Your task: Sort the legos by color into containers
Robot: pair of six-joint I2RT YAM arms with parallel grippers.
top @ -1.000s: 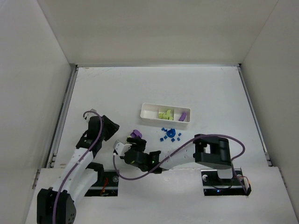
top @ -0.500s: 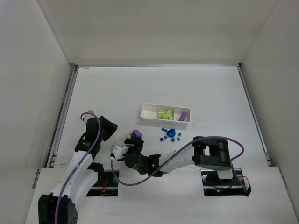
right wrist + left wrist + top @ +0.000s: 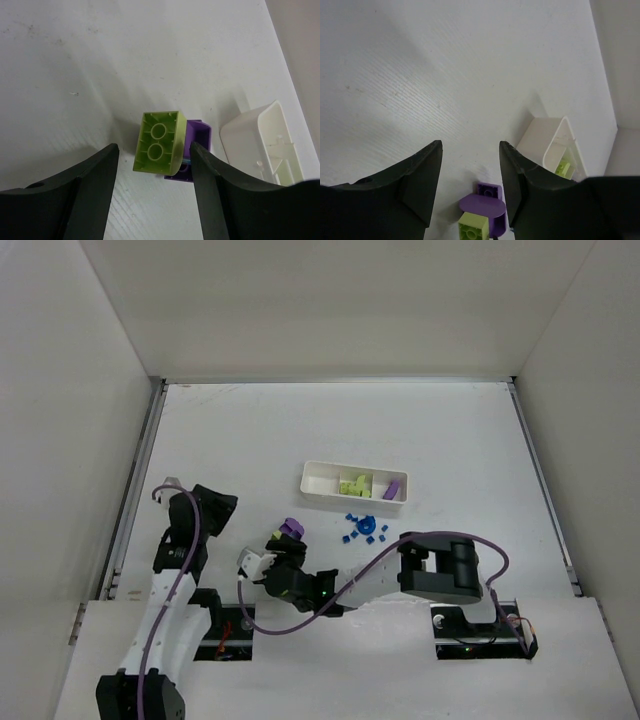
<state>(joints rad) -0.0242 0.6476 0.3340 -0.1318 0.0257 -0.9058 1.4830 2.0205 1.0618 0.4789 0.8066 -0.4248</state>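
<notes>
A lime-green lego (image 3: 159,142) joined to a purple lego (image 3: 198,145) lies on the table, seen as one small stack (image 3: 291,529) from above. My right gripper (image 3: 152,147) is open just short of it, one finger on each side, and sits beside the stack in the top view (image 3: 272,552). My left gripper (image 3: 470,150) is open and empty, farther left (image 3: 222,506), facing the same stack (image 3: 485,215). The white container (image 3: 353,483) holds lime legos (image 3: 352,483) in its middle compartment and a purple one (image 3: 393,488) on the right. Blue legos (image 3: 362,528) lie scattered in front of it.
White walls enclose the table on three sides, with a metal rail (image 3: 135,480) along the left edge. The container's rounded end (image 3: 255,135) is just beyond the stack. My right arm's cable (image 3: 400,540) loops low over the table near the blue pieces.
My left arm has drawn back to the left, away from the stack. The right arm has shifted slightly left, its gripper still at the stack.
</notes>
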